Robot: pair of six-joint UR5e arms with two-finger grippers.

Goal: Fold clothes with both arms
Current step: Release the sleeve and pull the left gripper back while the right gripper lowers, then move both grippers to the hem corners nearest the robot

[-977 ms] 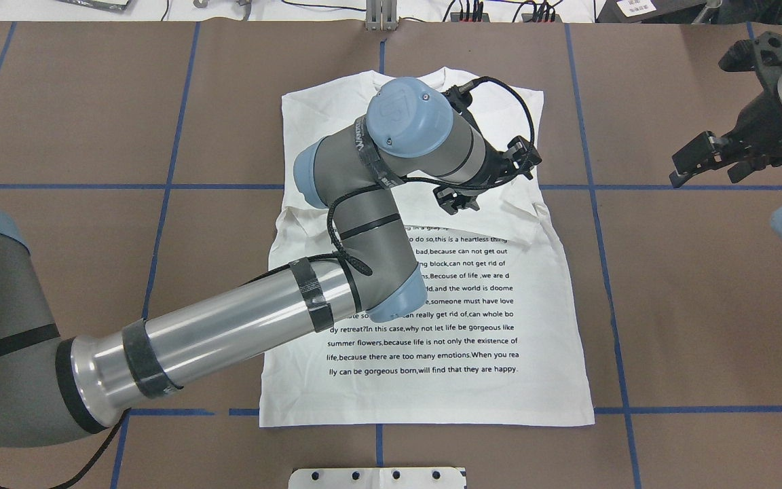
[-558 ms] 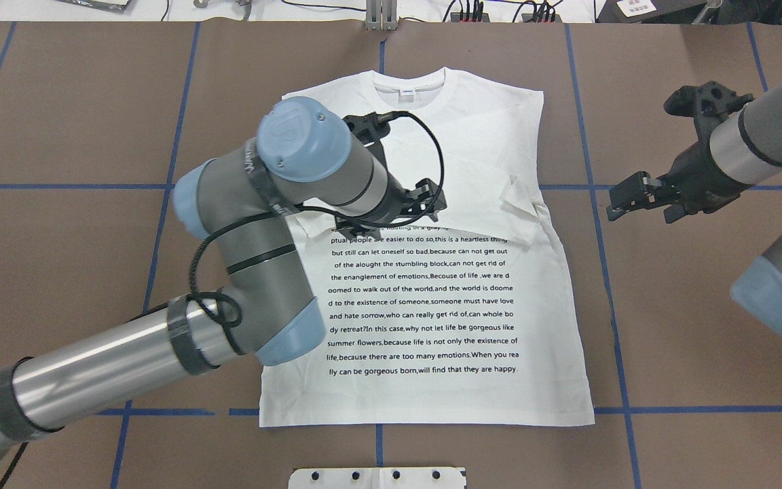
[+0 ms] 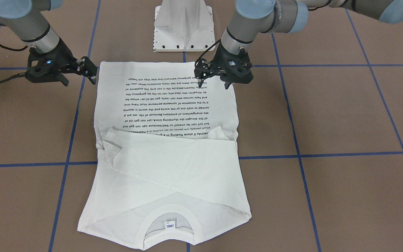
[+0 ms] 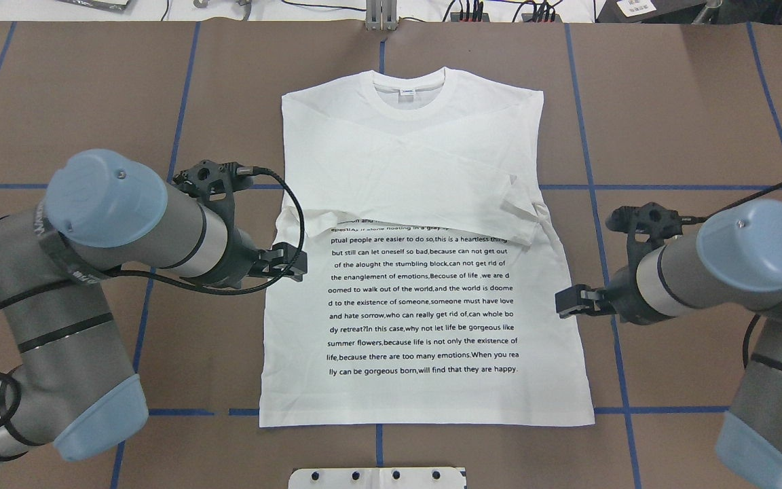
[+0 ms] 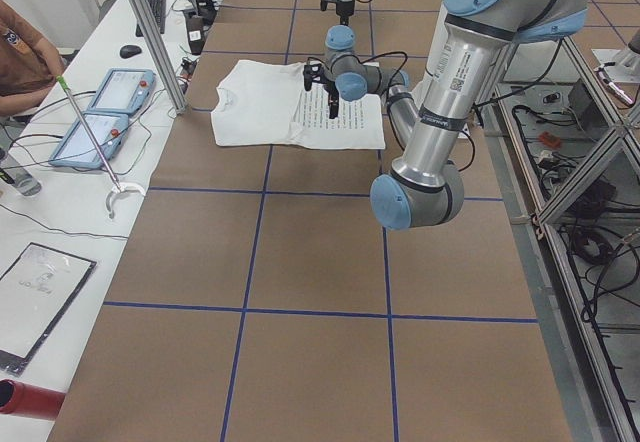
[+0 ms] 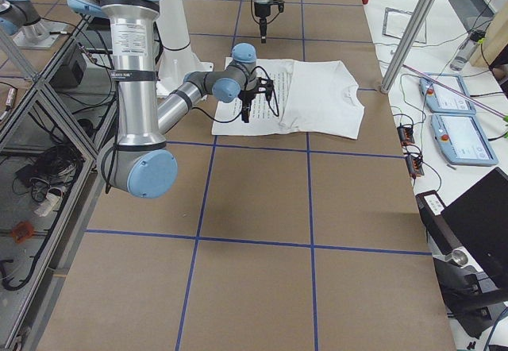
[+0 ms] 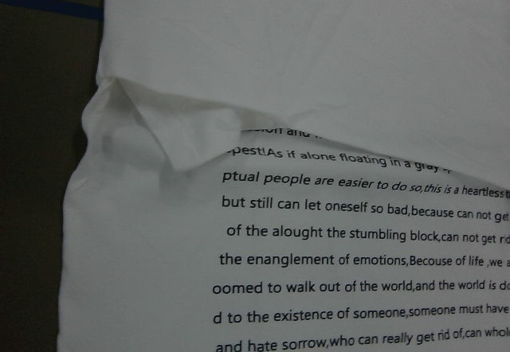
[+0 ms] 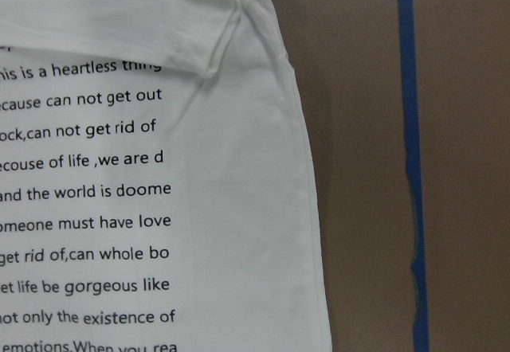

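The left arm [image 4: 92,272] enters from the near-left corner of the desk [image 4: 669,102]. It doubles back at the elbow, and its wrist is turned inward toward the desk's middle. The left gripper [image 4: 301,263] hangs over the desk with its fingers pointing down. They stand apart with nothing between them.

The right arm [image 4: 737,265] comes in from the near-right corner in a similar bent pose, its wrist also turned inward. The right gripper [image 4: 559,304] has its fingers pointing down, spread and empty, and it sits slightly closer to the desk's near edge than the left one. The two grippers face each other across the middle of the desk, well apart.
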